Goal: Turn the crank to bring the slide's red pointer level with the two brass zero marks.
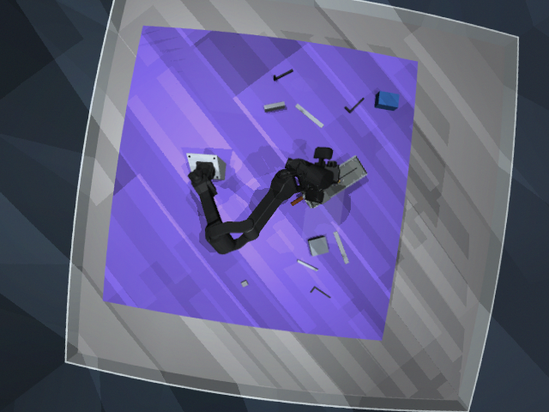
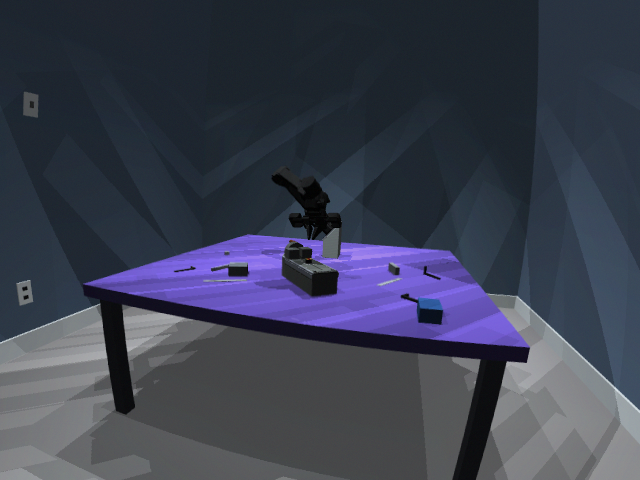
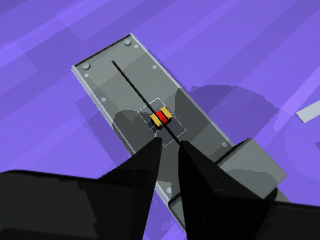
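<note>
The machine (image 1: 353, 169) (image 2: 310, 276) (image 3: 125, 85) is a long grey box with a dark slot along its top. In the wrist view the slide's red pointer (image 3: 160, 117) sits between the two brass marks (image 3: 154, 120), about level with them. The crank housing (image 3: 250, 165) (image 2: 297, 251) is at the near end, and an orange handle (image 1: 296, 201) sticks out beside it. My gripper (image 3: 170, 145) (image 2: 313, 236) hangs above the machine, pointing down at the slot. Its fingers are almost together with a narrow gap and nothing between them. It is clear of the handle.
A blue block (image 1: 386, 99) (image 2: 430, 310) lies near a table corner. A grey block (image 1: 317, 245) (image 2: 237, 268), grey bars (image 1: 309, 115) (image 1: 340, 247) and black L-shaped keys (image 1: 282, 74) (image 1: 353, 105) (image 1: 320, 290) are scattered around. The arm's base mount (image 1: 213, 161) stands at the left.
</note>
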Tool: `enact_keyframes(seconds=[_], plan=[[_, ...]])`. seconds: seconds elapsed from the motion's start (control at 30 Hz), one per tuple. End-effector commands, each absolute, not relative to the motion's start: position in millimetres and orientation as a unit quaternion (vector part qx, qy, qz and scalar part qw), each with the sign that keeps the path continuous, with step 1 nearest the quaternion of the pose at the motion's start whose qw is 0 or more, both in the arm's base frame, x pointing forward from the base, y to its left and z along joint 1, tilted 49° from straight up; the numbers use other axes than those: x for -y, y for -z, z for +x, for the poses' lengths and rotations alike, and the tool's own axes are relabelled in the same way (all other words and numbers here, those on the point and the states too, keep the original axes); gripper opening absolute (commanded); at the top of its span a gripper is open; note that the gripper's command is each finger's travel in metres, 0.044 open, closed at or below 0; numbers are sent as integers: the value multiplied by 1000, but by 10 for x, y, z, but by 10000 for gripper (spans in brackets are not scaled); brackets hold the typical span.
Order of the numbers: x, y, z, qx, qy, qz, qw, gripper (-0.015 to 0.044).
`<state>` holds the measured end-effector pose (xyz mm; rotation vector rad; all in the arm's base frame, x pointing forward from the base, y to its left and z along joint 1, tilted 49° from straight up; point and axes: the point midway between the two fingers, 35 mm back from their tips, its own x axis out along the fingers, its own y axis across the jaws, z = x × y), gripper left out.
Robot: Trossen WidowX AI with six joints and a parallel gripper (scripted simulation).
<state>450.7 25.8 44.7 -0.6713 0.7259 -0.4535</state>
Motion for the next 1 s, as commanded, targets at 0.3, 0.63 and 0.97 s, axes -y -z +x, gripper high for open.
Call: enact_keyframes(seconds=[0.3, 0.63, 0.97], plan=[[-259, -446, 4508, -345, 215, -319, 856, 0], [-260, -446, 4508, -345, 215, -319, 856, 26], [-260, -446, 4508, -345, 215, -319, 856, 289]])
